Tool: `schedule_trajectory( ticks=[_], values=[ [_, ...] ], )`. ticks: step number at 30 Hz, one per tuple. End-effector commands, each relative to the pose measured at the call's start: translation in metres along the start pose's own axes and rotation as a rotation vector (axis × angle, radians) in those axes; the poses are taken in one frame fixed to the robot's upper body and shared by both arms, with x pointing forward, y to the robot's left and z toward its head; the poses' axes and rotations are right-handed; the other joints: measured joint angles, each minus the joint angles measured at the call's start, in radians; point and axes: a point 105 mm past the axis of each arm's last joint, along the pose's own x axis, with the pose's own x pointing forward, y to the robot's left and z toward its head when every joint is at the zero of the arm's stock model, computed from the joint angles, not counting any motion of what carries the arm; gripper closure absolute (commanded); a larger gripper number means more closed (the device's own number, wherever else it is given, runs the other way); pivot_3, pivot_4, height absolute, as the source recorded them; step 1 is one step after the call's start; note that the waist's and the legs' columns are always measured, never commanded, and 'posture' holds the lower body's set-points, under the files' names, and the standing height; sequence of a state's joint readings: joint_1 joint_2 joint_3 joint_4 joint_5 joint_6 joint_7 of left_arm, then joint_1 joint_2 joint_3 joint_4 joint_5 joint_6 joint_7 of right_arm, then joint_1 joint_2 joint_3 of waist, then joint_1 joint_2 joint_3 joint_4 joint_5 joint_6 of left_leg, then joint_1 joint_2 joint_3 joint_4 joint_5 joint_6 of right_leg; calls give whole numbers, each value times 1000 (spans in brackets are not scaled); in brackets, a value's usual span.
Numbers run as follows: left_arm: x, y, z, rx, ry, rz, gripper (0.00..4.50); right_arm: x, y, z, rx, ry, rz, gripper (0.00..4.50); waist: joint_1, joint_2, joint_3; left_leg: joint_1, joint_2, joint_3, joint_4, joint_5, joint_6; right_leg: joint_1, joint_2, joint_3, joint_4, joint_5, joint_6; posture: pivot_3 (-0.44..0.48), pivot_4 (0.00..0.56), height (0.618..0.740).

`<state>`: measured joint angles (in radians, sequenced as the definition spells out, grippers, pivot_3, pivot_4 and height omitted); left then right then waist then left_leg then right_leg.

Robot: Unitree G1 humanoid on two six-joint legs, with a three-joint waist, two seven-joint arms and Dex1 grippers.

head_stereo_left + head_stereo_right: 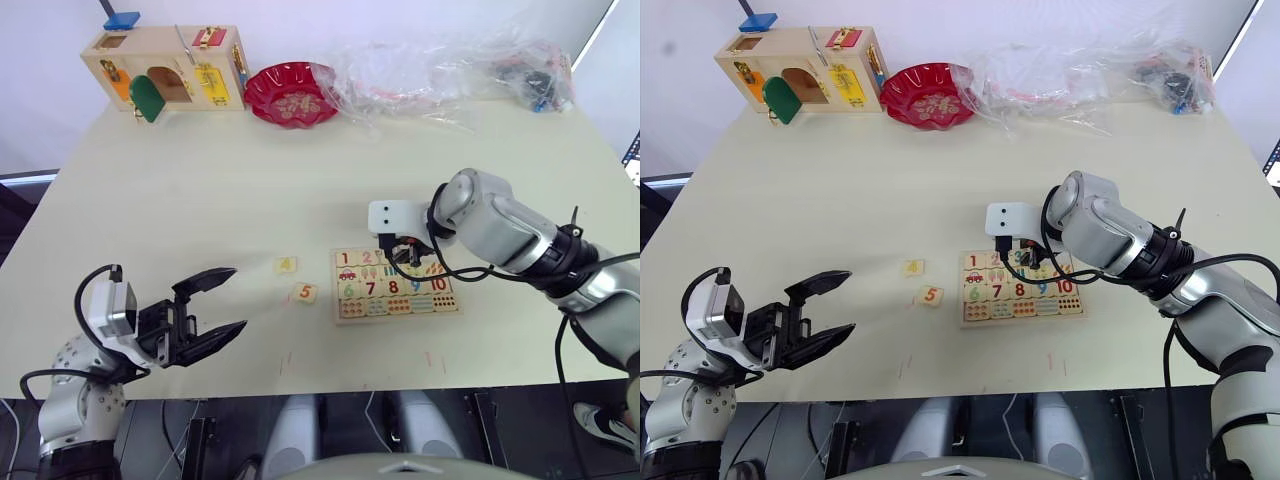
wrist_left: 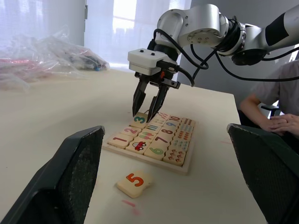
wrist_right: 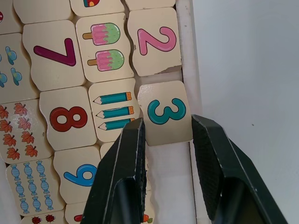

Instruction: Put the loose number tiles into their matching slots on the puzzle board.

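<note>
The puzzle board [image 1: 400, 316] lies right of the table's centre, with tiles 1 and 2 seated in its top row. My right gripper [image 1: 405, 252] stands over that row, shut on the number 3 tile [image 3: 164, 112], which sits slightly raised at the slot beside the 2. Two loose number tiles rest on the table left of the board: the 4 [image 1: 286, 265] and the 5 [image 1: 305, 293]. My left gripper [image 1: 238, 298] hangs open and holds nothing near the front left edge, well short of those tiles.
A wooden latch box [image 1: 165, 68] with coloured doors, a red dish [image 1: 290, 93] and crumpled plastic bags [image 1: 450, 65] line the table's far edge. A person's hands [image 2: 282, 123] rest beyond the table's right side.
</note>
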<state>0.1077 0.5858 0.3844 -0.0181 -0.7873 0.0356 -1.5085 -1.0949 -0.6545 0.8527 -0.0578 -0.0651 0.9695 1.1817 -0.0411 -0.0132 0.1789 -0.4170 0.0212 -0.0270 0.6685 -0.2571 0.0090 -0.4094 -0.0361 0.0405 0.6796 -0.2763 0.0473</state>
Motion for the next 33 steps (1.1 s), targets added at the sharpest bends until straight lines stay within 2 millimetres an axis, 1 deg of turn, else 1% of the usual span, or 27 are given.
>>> schedule_trajectory(
  ticks=[1,33],
  values=[
    [1,-2,7,32,-8,-6,0,-3,-2,4,-19,-18,-8,3618,0,0,0,0,0,0,0,0,0,0,0,0,0,0,0,0,150,740],
    [0,-4,7,32,-10,4,0,1,-3,2,-58,-26,22,3618,0,0,0,1,0,0,0,0,0,0,0,0,1,0,0,0,150,740]
  ],
)
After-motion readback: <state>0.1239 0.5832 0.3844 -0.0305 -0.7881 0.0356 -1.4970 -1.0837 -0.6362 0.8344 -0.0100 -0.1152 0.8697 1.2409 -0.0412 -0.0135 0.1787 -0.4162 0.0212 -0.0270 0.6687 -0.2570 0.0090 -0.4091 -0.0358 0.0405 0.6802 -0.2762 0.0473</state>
